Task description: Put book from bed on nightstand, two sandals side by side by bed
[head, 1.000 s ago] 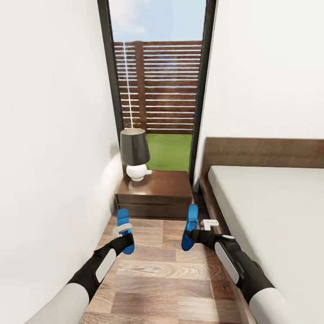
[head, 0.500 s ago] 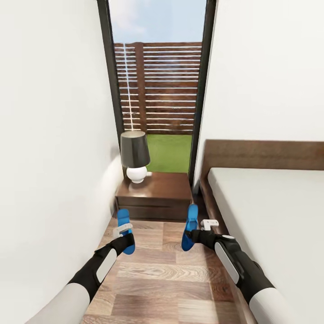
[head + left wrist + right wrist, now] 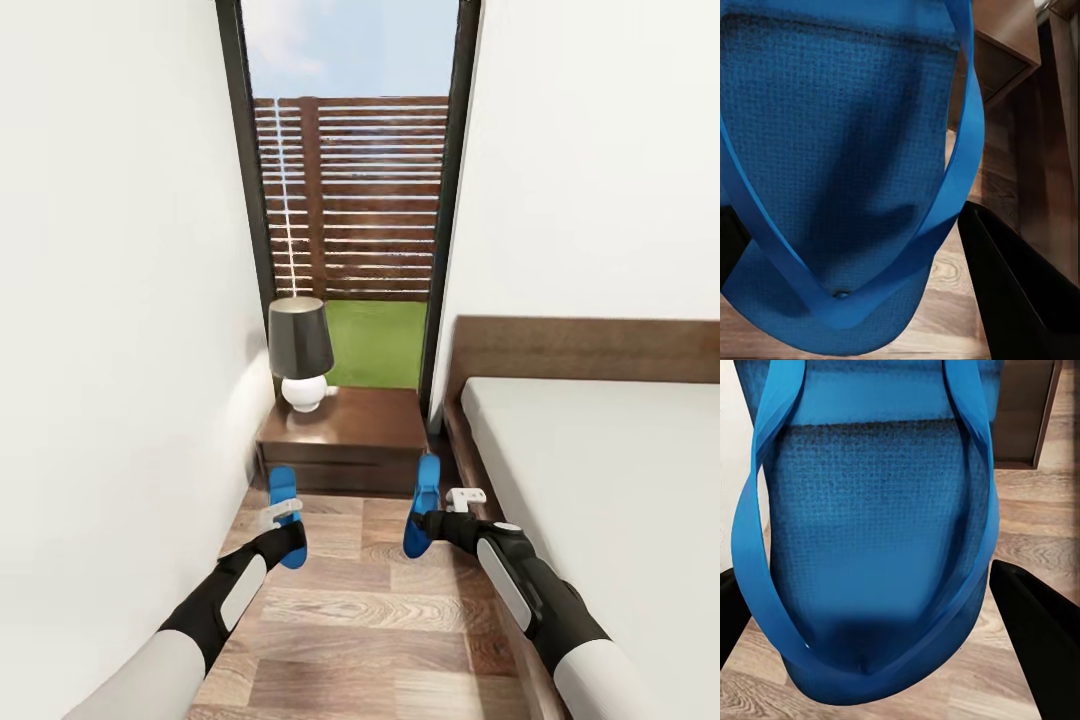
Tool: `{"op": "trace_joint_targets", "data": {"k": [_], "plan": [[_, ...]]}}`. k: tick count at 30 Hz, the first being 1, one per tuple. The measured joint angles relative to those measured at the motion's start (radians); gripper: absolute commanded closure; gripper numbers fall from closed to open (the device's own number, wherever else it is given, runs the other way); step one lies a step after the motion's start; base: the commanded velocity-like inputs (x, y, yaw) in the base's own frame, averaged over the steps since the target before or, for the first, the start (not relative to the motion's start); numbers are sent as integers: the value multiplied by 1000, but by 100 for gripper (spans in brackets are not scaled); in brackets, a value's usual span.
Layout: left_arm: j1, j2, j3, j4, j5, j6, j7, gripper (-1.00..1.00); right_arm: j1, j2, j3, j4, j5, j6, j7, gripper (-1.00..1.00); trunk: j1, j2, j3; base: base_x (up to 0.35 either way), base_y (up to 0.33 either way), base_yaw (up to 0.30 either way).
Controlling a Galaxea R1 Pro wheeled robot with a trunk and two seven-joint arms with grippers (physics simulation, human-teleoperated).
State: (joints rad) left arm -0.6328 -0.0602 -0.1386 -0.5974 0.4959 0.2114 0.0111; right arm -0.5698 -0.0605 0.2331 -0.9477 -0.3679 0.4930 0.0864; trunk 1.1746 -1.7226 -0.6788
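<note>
Each arm carries one blue sandal above the wood-plank floor (image 3: 380,620): the left gripper (image 3: 278,522) has its jaws clamped on the left sandal (image 3: 285,500), the right gripper (image 3: 432,522) on the right sandal (image 3: 424,505). Just ahead stands the nightstand (image 3: 350,440) bearing a black-shaded lamp (image 3: 299,350), beside the grey-mattressed bed (image 3: 600,480).

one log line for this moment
left gripper: holds left sandal | right gripper: holds right sandal | both above floor in front of nightstand

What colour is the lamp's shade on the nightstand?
Black, over a white base; the lamp shows best in the head view.
</note>
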Motion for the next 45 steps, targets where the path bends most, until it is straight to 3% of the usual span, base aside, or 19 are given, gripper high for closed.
{"op": "trace_joint_targets", "data": {"k": [4,10,13,14,15,17,22,26,27,30,33,37,45], "plan": [[1,-4,-28,49,-3,-8,1,100,0,0,0,8,0,0,0,100,-15,28,13,0,0,0],[2,12,-22,102,1,19,8,100,1,-1,-1,13,0,0,1,100,-27,49,22,0,0,0],[2,46,33,126,25,72,7,100,0,-1,-2,13,0,0,0,100,-27,49,22,0,0,0],[2,69,88,130,49,94,6,100,0,-2,-3,13,0,1,-1,100,-27,49,22,0,0,0],[2,78,107,131,61,98,6,100,0,-2,-3,13,-1,1,-2,100,-27,49,22,0,0,0],[2,111,192,141,93,109,6,100,0,-1,-3,13,0,1,-5,100,-27,49,22,0,0,0],[2,126,242,175,113,109,4,100,0,-2,-3,13,1,1,-5,100,-27,49,22,0,0,0],[3,120,223,173,107,107,1,100,1,-2,-3,13,1,2,-3,100,-27,49,22,0,0,0],[3,116,203,170,103,107,-1,100,1,-2,-3,13,1,2,-4,100,-27,49,22,0,0,0],[2,95,99,124,92,107,-4,100,0,-2,-2,13,1,3,-3,100,-27,49,22,0,0,0],[1,68,50,21,91,111,-2,100,0,-2,-4,12,1,7,-3,100,-27,49,22,0,0,0],[1,59,32,-59,85,111,1,100,0,-3,-4,12,0,11,-2,100,-42,77,35,0,0,0],[1,61,30,-80,83,107,0,100,0,-3,-3,11,0,12,-3,100,-73,133,60,0,0,0]]}}
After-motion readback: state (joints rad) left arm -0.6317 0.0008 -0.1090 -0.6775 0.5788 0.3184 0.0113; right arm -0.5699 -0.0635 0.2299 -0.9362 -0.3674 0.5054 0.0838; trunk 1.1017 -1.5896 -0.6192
